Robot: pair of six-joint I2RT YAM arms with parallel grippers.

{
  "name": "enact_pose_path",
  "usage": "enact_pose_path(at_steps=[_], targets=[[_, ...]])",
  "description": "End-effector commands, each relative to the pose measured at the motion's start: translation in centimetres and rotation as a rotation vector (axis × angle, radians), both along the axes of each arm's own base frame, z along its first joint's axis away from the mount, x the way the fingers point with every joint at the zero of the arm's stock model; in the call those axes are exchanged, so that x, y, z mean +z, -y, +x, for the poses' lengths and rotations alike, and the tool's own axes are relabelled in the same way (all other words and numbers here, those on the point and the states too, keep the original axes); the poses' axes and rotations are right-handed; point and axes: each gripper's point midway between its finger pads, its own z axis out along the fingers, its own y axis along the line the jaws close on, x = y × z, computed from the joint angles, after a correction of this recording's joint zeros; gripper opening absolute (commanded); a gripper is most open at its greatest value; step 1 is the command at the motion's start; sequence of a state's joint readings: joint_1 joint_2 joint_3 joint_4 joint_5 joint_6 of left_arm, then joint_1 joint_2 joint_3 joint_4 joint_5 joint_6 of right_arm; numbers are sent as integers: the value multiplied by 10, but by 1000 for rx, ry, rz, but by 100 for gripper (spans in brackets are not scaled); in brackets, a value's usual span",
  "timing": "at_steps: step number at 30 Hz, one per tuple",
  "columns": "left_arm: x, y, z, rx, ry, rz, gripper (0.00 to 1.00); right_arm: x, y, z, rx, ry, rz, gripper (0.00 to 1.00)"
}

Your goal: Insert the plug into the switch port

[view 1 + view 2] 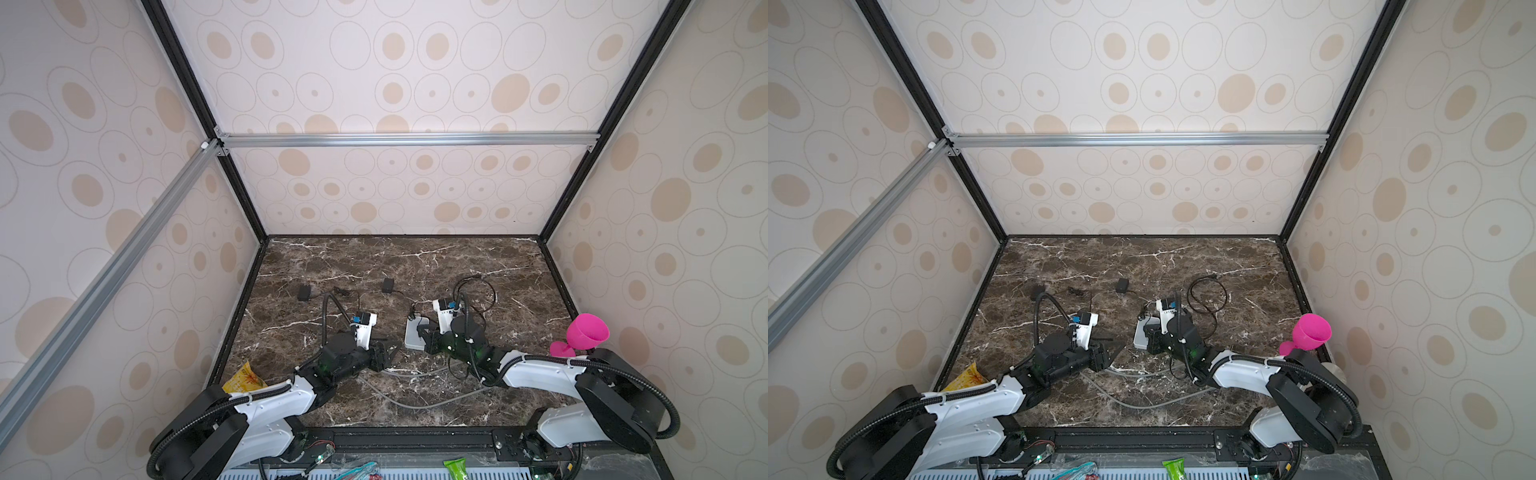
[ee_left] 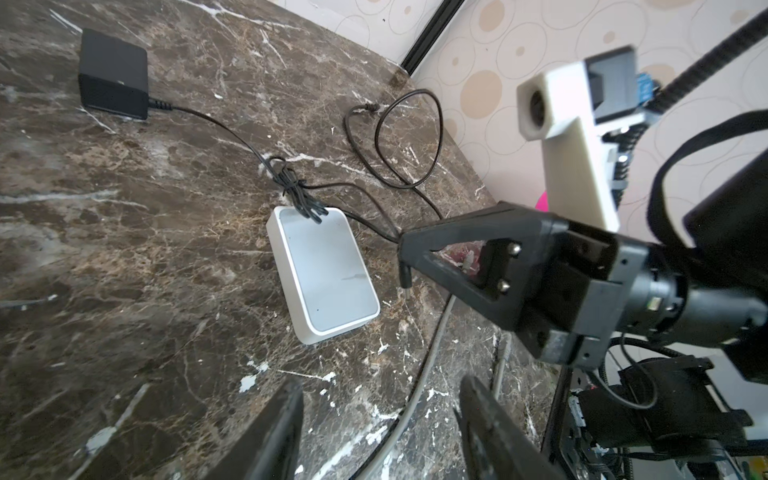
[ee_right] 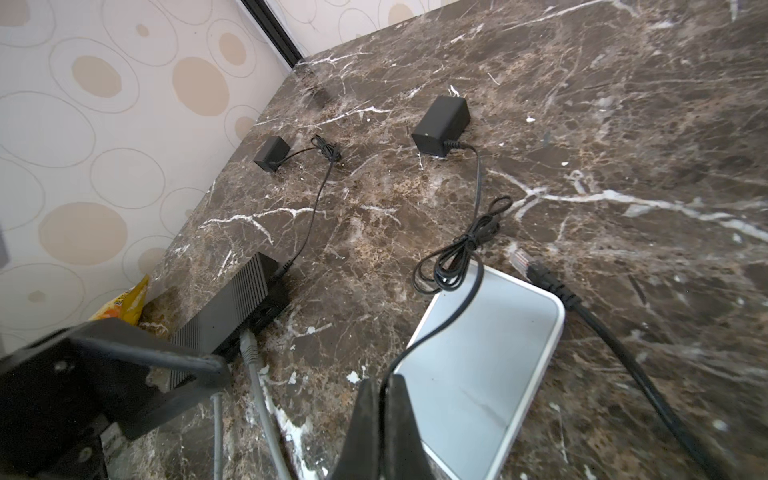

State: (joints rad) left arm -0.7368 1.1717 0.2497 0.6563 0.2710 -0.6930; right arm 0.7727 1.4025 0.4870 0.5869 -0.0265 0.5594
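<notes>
The switch [image 2: 324, 274], a flat white box with a grey top, lies on the marble table in both top views [image 1: 415, 334] [image 1: 1141, 336]; I see none of its ports. My right gripper [image 3: 386, 380] is shut on a thin black cable [image 3: 449, 316] that crosses the switch's top. In the left wrist view the small black barrel plug [image 2: 404, 277] hangs from those shut jaws, just off the switch's long side and above the table. My left gripper [image 2: 380, 415] is open low over the table, short of the switch, with a grey cable [image 2: 419, 382] lying on the table below its fingers.
The held cable leads through a tied bundle [image 3: 469, 241] to a black adapter [image 3: 442, 124]. A black ribbed box [image 3: 232, 307] with a grey network cable sits by my left gripper, wired to a second adapter [image 3: 272, 153]. A thick black network cable [image 3: 552, 286] lies beside the switch. A pink cup [image 1: 586, 332] stands at the right edge.
</notes>
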Motion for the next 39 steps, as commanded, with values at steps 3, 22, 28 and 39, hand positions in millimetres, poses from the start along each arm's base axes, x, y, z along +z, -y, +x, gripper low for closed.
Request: enact_pose_path(at_steps=[3, 22, 28, 39], targets=[[9, 17, 6, -38, 3, -13, 58, 8, -11, 3, 38, 29, 60, 0], [-3, 30, 7, -81, 35, -103, 58, 8, -5, 9, 16, 22, 91, 0], [-4, 31, 8, -87, 40, -91, 56, 15, -2, 9, 10, 39, 110, 0], [-12, 43, 16, -106, 22, -81, 54, 19, -14, 3, 80, 37, 173, 0]])
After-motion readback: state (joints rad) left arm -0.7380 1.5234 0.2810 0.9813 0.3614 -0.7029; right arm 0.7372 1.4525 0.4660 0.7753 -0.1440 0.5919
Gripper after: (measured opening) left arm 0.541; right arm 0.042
